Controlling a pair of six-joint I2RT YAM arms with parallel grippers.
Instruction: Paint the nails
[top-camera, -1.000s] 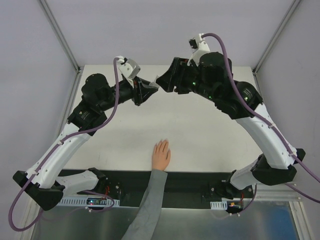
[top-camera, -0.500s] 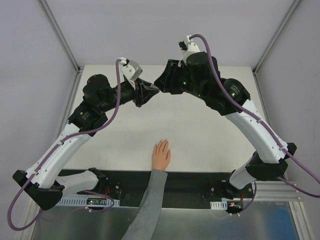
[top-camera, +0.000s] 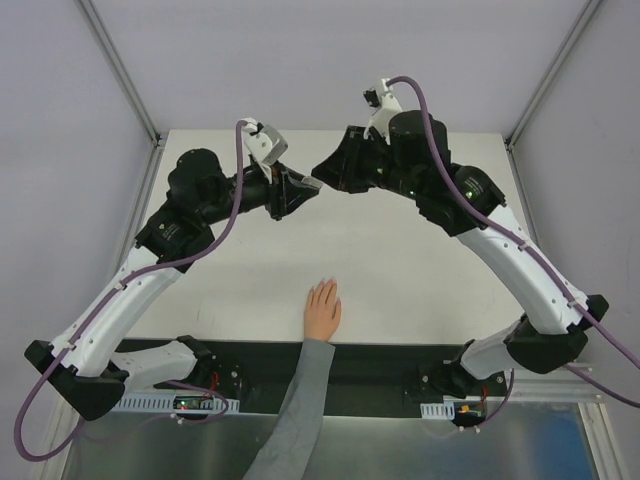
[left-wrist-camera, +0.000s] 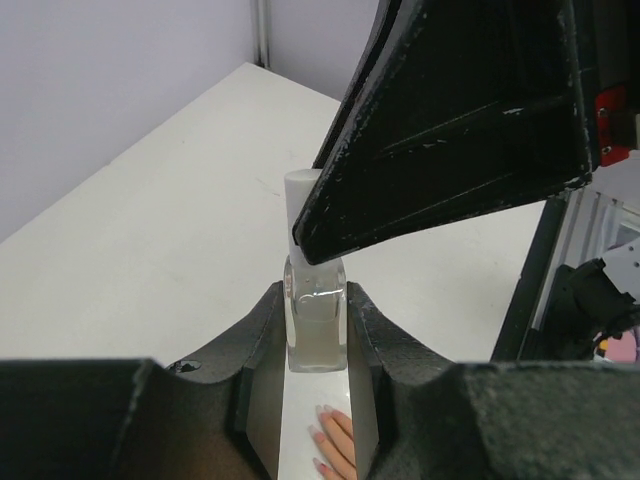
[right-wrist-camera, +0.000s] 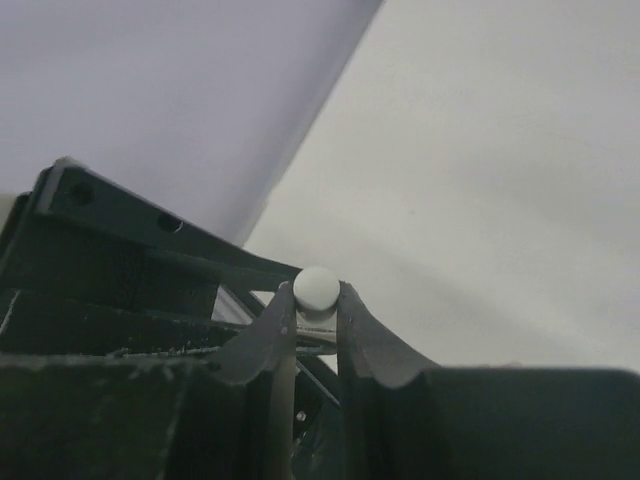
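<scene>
Both arms meet high over the far half of the surface (top-camera: 420, 270), and here is the reason: the left hand (top-camera: 300, 188) has its two fingers pressed onto the glass body of a small clear bottle (left-wrist-camera: 316, 325), holding it upright and steady, while the right hand (top-camera: 325, 172) comes in from the opposite side and pinches the white cap (right-wrist-camera: 316, 288) on top. That looks like a classic two-handed opening, one side bracing and the other set to twist or lift the cap, which presumably carries the brush. Whether the cap is already loose cannot be told from here. Down near the front edge the person's hand (top-camera: 322, 308) lies flat, palm down, fingers together and pointing away from the arm bases, grey sleeve (top-camera: 300, 400) trailing off the front. The nails (left-wrist-camera: 318, 435) face up, just glimpsed below the bottle in the left wrist view and well apart from it. No polish work has begun by the look of it; the nails sit waiting, placed centrally where either arm should reach them.
</scene>
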